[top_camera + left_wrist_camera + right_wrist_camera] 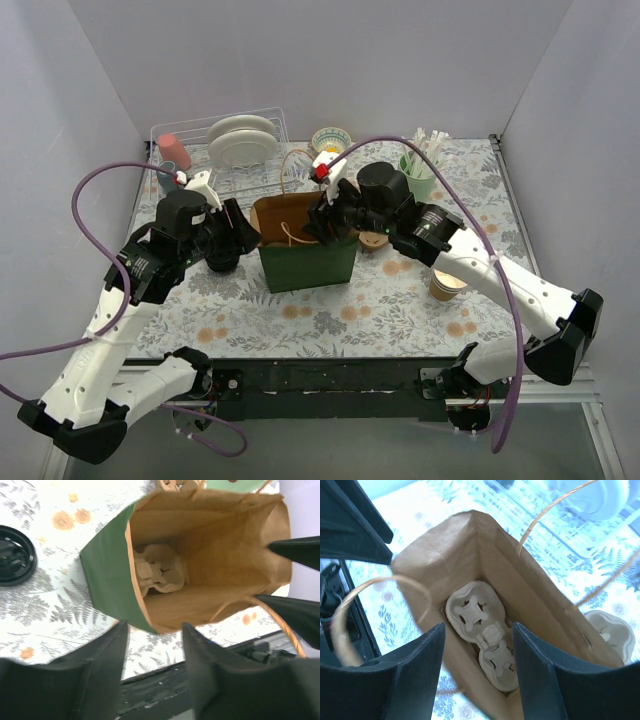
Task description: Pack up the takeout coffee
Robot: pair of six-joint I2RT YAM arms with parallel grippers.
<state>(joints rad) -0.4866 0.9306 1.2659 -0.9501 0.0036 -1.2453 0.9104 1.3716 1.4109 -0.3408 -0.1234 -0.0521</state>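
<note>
Left claw (155,629) and right claw (478,629), both spread and empty, hover over the green bag (107,572) mid-way across the worktop (400,300). Only the cardboard carrier (492,666) lies inside; a stack of black lids stands outside, toward the left edge, unpacked.

Top camera looks down; both wrist cameras close above bag (308,262)

Green paper bag (308,266) upright, mouth open.
It stands between left gripper (246,236) and right gripper (322,222), one at each side rim; a stack of black lids, just beside the left gripper, partly hidden under it.
</note>
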